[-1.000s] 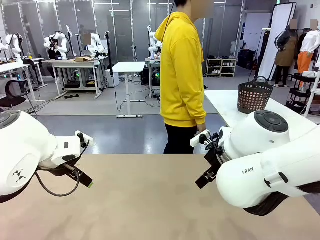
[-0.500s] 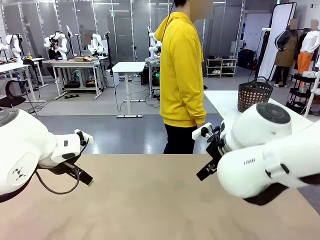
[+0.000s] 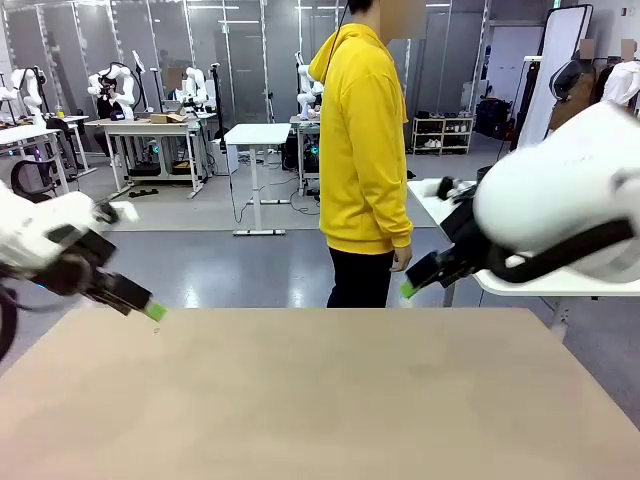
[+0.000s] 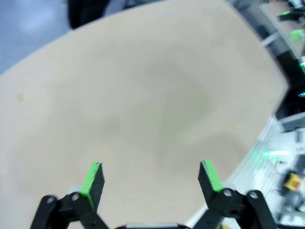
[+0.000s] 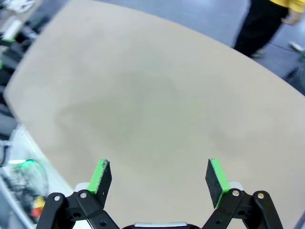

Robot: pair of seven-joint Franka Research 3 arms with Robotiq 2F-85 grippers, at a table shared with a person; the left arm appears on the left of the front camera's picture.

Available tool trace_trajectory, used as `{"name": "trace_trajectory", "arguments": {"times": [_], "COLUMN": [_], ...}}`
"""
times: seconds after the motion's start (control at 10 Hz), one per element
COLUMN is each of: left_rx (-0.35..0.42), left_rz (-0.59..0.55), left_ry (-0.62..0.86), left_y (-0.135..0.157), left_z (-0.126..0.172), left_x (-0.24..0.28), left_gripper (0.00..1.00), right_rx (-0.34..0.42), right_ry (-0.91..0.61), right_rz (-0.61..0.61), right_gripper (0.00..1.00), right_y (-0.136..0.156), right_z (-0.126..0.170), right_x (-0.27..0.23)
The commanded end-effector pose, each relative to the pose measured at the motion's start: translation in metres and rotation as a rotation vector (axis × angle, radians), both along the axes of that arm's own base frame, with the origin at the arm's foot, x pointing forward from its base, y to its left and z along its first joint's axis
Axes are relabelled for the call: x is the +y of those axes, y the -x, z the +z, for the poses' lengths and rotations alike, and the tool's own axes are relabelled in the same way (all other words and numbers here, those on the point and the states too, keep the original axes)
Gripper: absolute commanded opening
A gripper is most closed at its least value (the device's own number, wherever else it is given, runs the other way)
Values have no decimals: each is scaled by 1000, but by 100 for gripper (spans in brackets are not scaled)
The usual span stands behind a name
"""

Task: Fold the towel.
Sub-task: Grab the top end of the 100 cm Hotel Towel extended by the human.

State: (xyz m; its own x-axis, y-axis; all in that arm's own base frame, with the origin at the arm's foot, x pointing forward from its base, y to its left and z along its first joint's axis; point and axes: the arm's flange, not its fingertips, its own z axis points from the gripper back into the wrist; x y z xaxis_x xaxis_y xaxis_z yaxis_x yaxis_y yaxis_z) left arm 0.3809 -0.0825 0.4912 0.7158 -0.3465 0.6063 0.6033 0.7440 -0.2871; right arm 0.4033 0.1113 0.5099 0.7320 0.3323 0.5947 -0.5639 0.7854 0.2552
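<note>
The towel is out of view. My left gripper (image 3: 152, 311) hangs above the tan table's (image 3: 300, 400) far left edge, jaws open with nothing between them (image 4: 151, 177). My right gripper (image 3: 408, 290) is raised above the table's far right side, also open and empty (image 5: 158, 176). Both wrist views look down on bare tabletop between the green pads (image 4: 93, 179) (image 5: 215, 176).
A person in a yellow hoodie (image 3: 362, 150) stands at the table's far edge, side on, one hand (image 3: 401, 258) hanging close to my right gripper. A white table (image 3: 430, 192) stands behind my right arm. Other work tables and arms stand farther back.
Both arms have lifted and swung outward: the left pulled back toward the left edge, the right rose up and right, now covering the black basket behind it. Both grippers stay open.
</note>
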Motion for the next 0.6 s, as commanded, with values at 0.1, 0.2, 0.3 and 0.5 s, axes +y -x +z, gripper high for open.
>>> {"name": "trace_trajectory", "arguments": {"times": [0.1,0.2,0.3,0.5], "left_rx": [133,127,118,173], "left_rz": [-44,-21,-10,15], "left_ry": [312,408,505,673], "left_y": [23,30,38,55], "left_z": [28,31,33,23], "left_x": [84,109,132,171], "left_gripper": [100,100,100,100], "right_rx": [145,203,241,261], "right_ry": [-324,-438,-557,-717], "right_rz": [-25,-58,-88,-106], "right_gripper": [100,100,100,100], "right_y": [30,41,53,76], "right_z": [1,-4,-9,-24], "right_x": [-94,-122,-147,-187]}}
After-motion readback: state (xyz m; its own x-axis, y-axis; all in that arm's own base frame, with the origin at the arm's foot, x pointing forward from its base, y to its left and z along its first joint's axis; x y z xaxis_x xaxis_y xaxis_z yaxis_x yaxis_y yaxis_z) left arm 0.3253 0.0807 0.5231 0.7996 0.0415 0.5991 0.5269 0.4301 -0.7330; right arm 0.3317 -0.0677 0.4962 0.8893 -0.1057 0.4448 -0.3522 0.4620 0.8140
